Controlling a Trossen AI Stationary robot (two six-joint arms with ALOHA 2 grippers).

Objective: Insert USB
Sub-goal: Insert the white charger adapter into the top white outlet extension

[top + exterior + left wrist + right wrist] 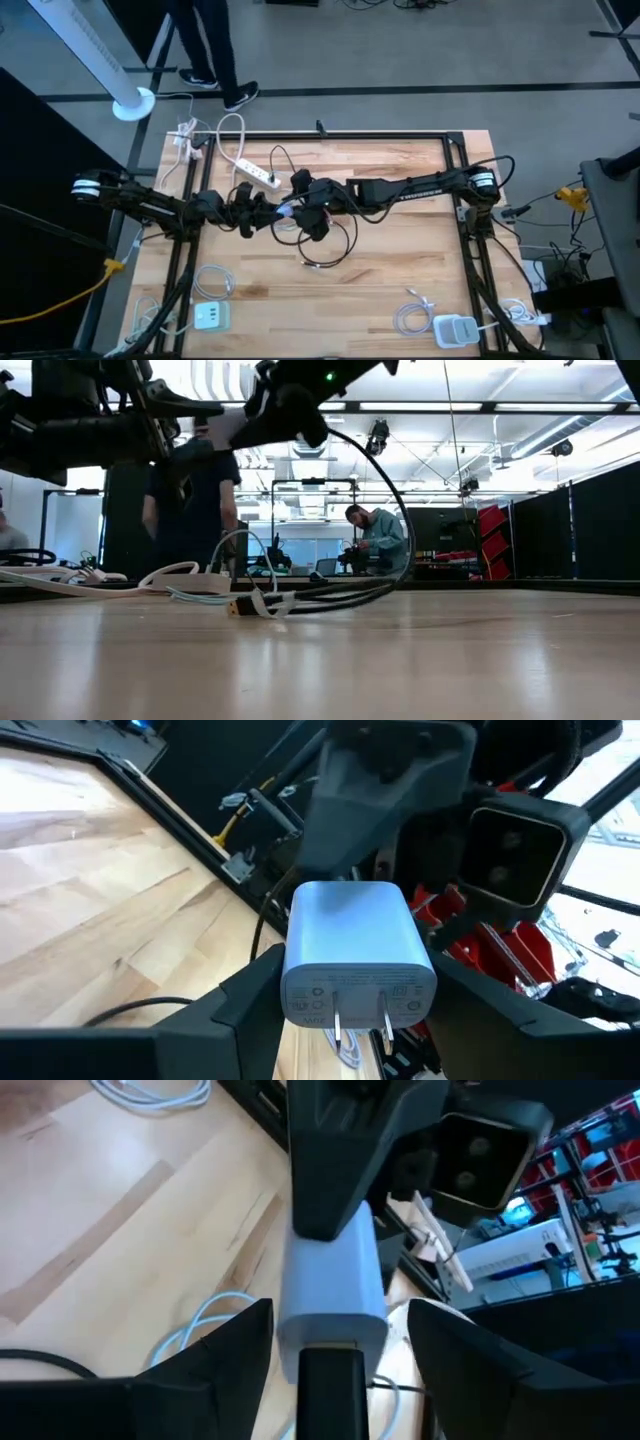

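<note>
tabletop (400, 300) wooden, filling frame centre | left gripper (350, 1010) clamped on charger block (358, 960), mid-frame, raised | right gripper (325, 1360) closing around black USB plug (330, 1390) at block's port | block light, rigid, slick: grip flat sides; plug small, cable springy

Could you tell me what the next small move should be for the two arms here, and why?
Probably a short closing of the right gripper, taking hold of the black USB plug at the white charger block. The left gripper clamps that block in mid-air above the table, and the plug already sits lined up at the block's end.
</note>
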